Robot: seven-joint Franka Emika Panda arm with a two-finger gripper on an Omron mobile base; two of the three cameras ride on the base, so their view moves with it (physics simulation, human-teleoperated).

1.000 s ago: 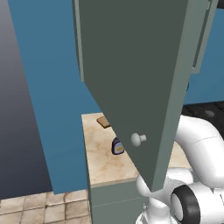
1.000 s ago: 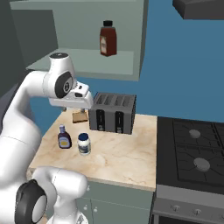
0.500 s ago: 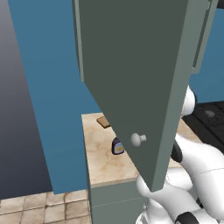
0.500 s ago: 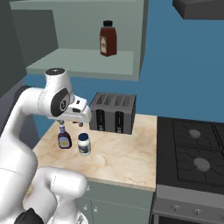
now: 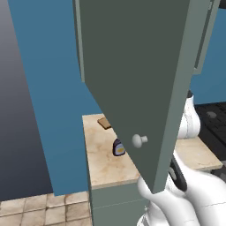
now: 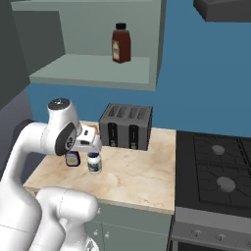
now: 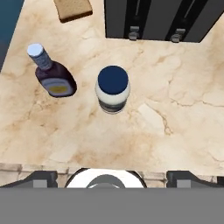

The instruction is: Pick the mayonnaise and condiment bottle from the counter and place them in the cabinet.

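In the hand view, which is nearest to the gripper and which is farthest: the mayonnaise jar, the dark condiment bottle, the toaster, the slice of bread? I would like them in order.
Measured from the gripper at the bottom edge of the hand view:
1. Mayonnaise jar, middle, straight ahead.
2. Condiment bottle, to the left, slightly farther.
3. Toaster, along the top, centre to right.
4. Bread slice, top left corner.

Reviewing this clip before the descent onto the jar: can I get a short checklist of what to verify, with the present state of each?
1. Mayonnaise jar upright on the counter: ok.
2. Jar roughly centred ahead of the tool in the hand view: ok.
3. Jar apart from the condiment bottle: ok, small gap.
4. Toaster apart from the jar: ok.
5. Cabinet open, shelf space beside the brown bottle: ok.
6. Tool open: ok.
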